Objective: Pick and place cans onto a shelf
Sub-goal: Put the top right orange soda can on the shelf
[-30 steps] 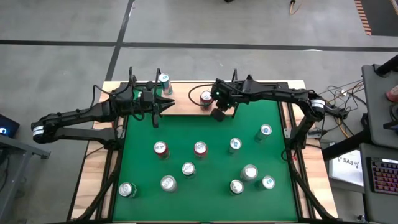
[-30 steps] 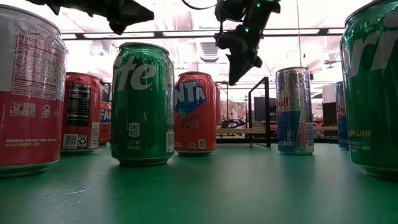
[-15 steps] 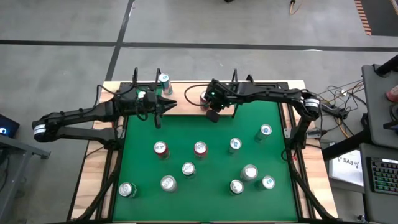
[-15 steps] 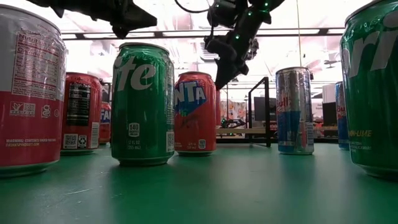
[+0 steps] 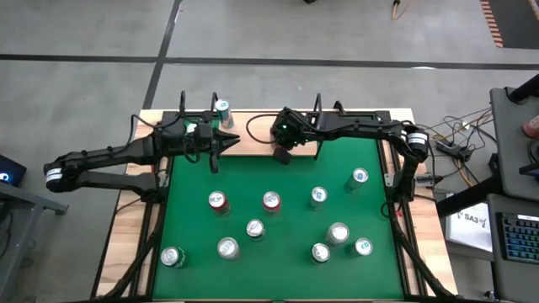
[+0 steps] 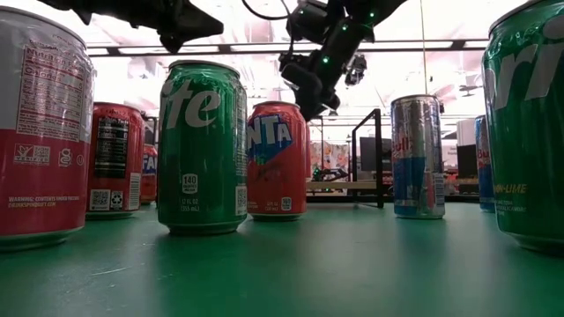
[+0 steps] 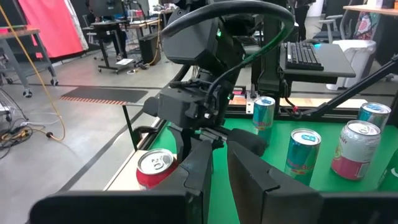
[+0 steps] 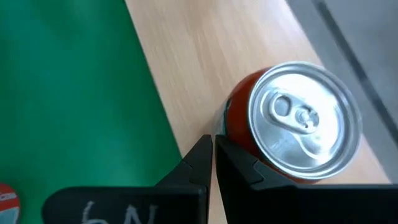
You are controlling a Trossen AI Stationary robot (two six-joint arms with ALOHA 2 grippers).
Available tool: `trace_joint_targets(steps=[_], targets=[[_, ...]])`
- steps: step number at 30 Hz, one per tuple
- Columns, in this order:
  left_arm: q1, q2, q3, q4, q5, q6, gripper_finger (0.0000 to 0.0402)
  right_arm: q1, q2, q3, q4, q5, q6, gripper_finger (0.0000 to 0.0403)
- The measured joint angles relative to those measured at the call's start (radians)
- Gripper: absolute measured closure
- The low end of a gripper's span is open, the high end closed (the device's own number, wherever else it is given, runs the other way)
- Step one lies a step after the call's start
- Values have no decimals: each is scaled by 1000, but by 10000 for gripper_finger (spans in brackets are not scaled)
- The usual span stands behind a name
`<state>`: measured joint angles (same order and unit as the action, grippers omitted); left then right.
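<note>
A red can (image 8: pixel 292 124) with a silver top stands upright on the light-wood shelf (image 8: pixel 205 56). In the high view my right arm hides it. My right gripper (image 8: pixel 213 142) is shut and hangs above the shelf's near edge, just beside that can and higher than its top (image 6: pixel 310 110). A second can (image 5: pixel 222 110) stands at the shelf's far left. My left gripper (image 5: pixel 233 139) hovers level over the shelf's left part, pointing at the right arm. Its fingers (image 7: pixel 202 165) are close together with nothing between them.
Several cans stand upright on the green table (image 5: pixel 194 244), among them red ones (image 5: pixel 218 201) (image 5: pixel 271 200) and a green one (image 6: pixel 202 145) close to the low camera. Black wire uprights (image 6: pixel 380 158) rise at the shelf's ends. A desk with a keyboard (image 5: pixel 514 240) is at the right.
My right gripper has moved toward the table's left edge along the shelf's near edge and sunk a little. It has rolled somewhat and stayed shut. Its wrist now covers the red can in the high view.
</note>
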<state>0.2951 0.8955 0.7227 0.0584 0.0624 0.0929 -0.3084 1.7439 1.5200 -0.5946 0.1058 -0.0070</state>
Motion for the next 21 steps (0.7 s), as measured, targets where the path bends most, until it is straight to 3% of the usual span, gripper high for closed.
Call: trace_joint_targets(steps=[21], targets=[[0, 0, 0, 17, 0, 48, 365, -31, 0, 0, -103, 4, -30, 390]])
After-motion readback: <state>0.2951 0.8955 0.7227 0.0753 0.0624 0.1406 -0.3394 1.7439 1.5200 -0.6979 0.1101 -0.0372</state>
